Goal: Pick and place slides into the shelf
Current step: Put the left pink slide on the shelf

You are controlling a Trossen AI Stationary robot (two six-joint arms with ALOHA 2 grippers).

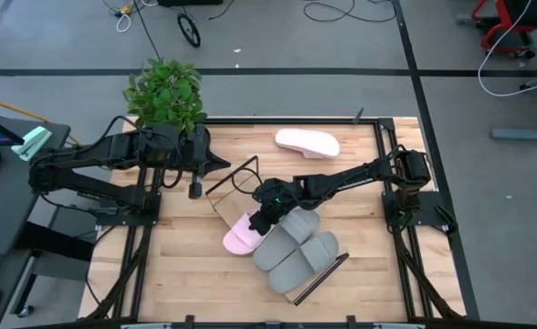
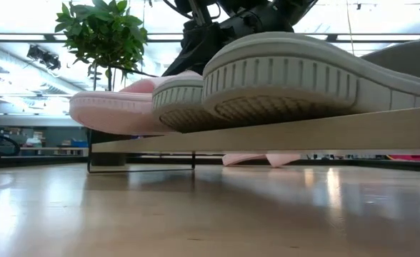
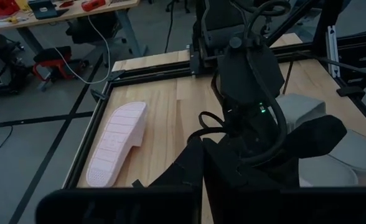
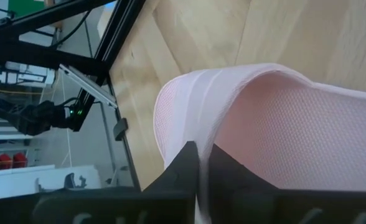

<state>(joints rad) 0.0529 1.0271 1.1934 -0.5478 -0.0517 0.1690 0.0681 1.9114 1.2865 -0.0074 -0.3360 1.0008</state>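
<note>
The shelf (image 1: 328,267), a light-wood board with black frame ends, lies slantwise on the table. Two grey slides (image 1: 287,236) (image 1: 307,260) rest sole-down on it, side by side. A pink slide (image 1: 241,238) sits at the shelf's left end beside them, under my right gripper (image 1: 267,216), which is shut on it. In the low view the pink slide (image 2: 117,111) shows left of the grey slides (image 2: 288,78) above the board (image 2: 267,135). The other pink slide (image 1: 307,142) lies sole-up near the table's far edge. My left gripper (image 1: 195,188) waits shut, left of the shelf. My right gripper pinches the pink slide's strap at its edge (image 4: 203,134), one finger (image 4: 182,167) outside the strap and the other finger (image 4: 228,169) under it, over the footbed. It comes from above, slanting from the right. The slide sits level; whether its sole rests on the board I cannot tell.
A potted plant (image 1: 165,91) stands at the table's far left corner, behind my left arm. Black frame rails run along both sides of the table (image 1: 177,274). Bare wood lies near the front edge and between the shelf and the far pink slide.
</note>
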